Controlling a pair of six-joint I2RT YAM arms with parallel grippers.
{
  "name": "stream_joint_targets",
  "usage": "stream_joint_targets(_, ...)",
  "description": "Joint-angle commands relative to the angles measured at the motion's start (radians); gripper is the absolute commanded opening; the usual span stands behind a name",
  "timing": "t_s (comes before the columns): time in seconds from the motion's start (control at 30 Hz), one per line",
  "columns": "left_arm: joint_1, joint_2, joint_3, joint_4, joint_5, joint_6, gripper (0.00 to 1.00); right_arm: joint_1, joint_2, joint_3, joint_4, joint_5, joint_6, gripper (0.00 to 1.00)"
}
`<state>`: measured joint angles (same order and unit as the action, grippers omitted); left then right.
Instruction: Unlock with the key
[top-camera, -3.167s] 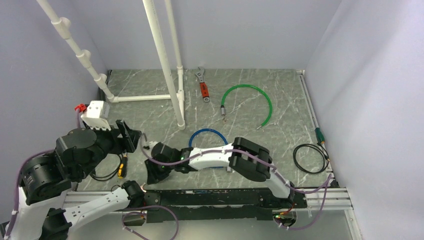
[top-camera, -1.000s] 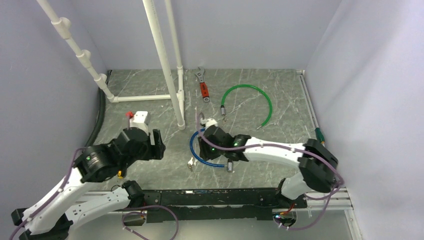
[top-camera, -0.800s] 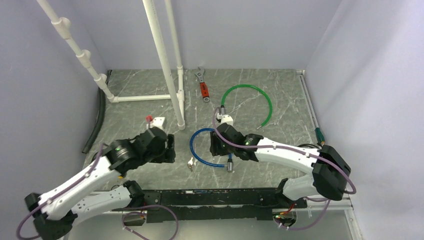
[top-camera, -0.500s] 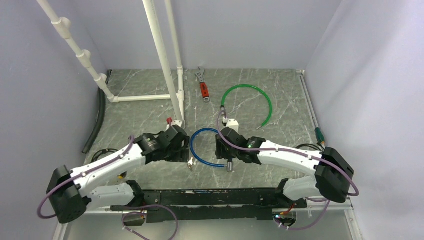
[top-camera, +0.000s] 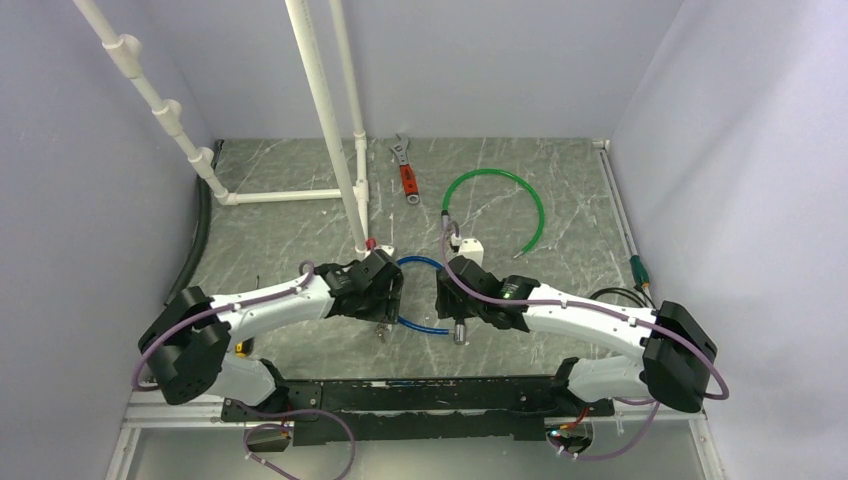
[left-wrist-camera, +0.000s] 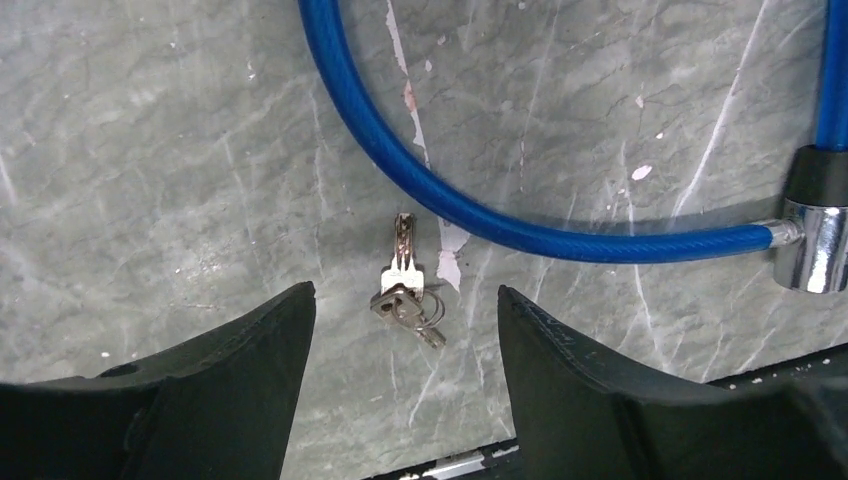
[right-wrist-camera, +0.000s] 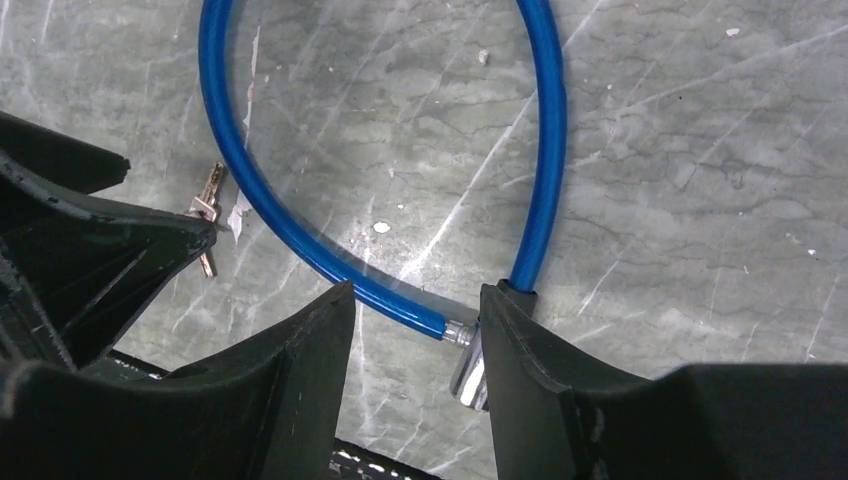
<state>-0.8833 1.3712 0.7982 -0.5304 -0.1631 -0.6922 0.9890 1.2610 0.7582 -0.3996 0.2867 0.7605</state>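
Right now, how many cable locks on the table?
2: blue cable lock front centre; green cable lock behind it, near the wrench. Black loop at right may be a third.

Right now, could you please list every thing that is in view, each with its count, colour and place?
key: one small bunch, silvery, on the grey table, beside the blue cable
blue cable: one loop, near centre, with a silver end
green cable: one open arc, behind the blue one
wrench: one, red handle, far centre
pipes: one frame, white, far left
cord: one coil, black, right side
screwdriver: one, green handle, right edge
hose: one, black, along the left wall
left pincer: black, open, over the key
right pincer: black, open, over the silver end
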Motion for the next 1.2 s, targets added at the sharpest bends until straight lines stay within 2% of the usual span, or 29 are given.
stream_joint_targets(0.0,-0.012,0.038,0.006,0.061,0.008,0.031,0.69,-0.006,-0.038,-0.018,-0.004,0.030,0.007,0.51)
stream_joint_targets(0.27,-0.056,0.146,0.025,0.045,-0.047,0.019,0.56,-0.007,-0.036,-0.020,-0.005,0.029,0.004,0.51)
stream_joint_targets(0.37,-0.078,0.175,0.026,0.028,-0.073,-0.004,0.48,-0.010,-0.047,-0.026,-0.010,0.036,0.003,0.51)
stream_joint_targets(0.47,-0.088,0.199,0.012,0.046,-0.074,-0.019,0.33,-0.013,-0.056,-0.033,-0.010,0.039,0.003,0.51)
stream_joint_targets(0.57,-0.094,0.221,0.006,0.051,-0.078,-0.029,0.10,-0.014,-0.062,-0.037,-0.012,0.041,0.006,0.51)
stream_joint_targets(0.67,-0.102,0.227,0.002,0.049,-0.088,-0.038,0.00,-0.016,-0.070,-0.045,-0.012,0.042,0.010,0.50)
stream_joint_targets(0.83,-0.111,0.175,0.006,0.041,-0.085,-0.035,0.00,-0.016,-0.086,-0.048,-0.003,0.040,0.010,0.50)
stream_joint_targets(1.17,-0.114,-0.051,0.004,-0.002,-0.062,-0.025,0.00,-0.018,-0.179,-0.065,0.047,0.042,-0.005,0.49)
